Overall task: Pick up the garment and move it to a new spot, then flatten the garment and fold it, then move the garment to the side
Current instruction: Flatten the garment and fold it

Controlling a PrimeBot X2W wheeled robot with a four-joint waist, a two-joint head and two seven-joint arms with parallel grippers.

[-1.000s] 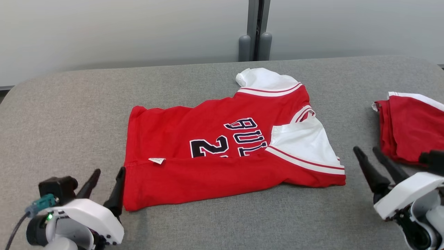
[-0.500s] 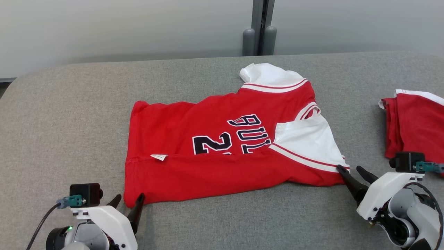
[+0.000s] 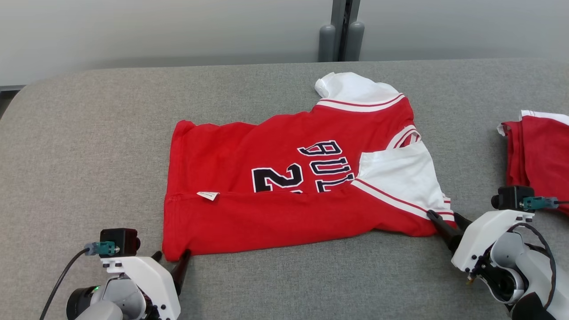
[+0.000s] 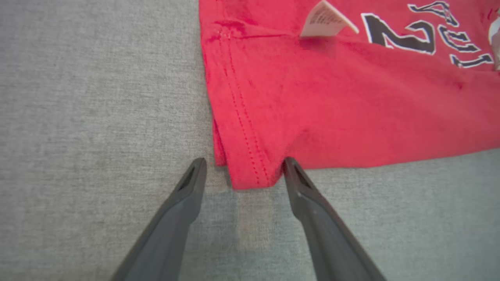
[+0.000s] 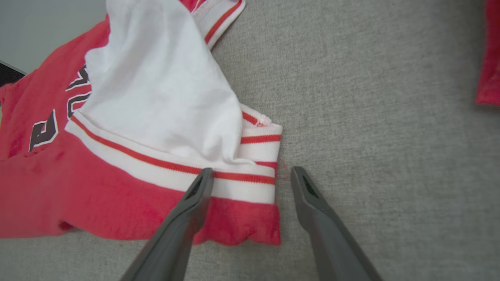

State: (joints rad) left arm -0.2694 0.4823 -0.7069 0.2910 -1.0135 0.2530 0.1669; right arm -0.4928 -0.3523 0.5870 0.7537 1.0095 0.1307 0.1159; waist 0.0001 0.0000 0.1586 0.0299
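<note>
Left gripper [image 3: 172, 255] at the near left, jaws apart, straddling the near-left hem corner of the garment [image 3: 249, 222]. In the left wrist view one finger rests on the bare tabletop [image 3: 89, 155] just beside the stitched hem, and the other touches the garment's near edge. Nothing is clamped.

Right gripper [image 3: 444, 215] at the near right, jaws likewise apart and holding nothing. In the right wrist view one finger lies over the red-and-white striped sleeve band [image 5: 250, 177], and the other stands on bare tabletop just beside the sleeve's end.

Garment: a red jersey with white sleeves, lying flat near the middle of the grey tabletop, hem toward the left and collar end toward the right. Its near long edge is folded up over the body, partly covering the dark lettering [image 3: 326, 164]. A small white label [image 3: 208, 195] sits at the fold line near the hem. One white sleeve lies folded across the near right; the other projects at the far side.

Second red garment [image 3: 542, 155]: lies apart at the tabletop's right edge.

Background: pale wall with two grey posts [image 3: 340, 42].
</note>
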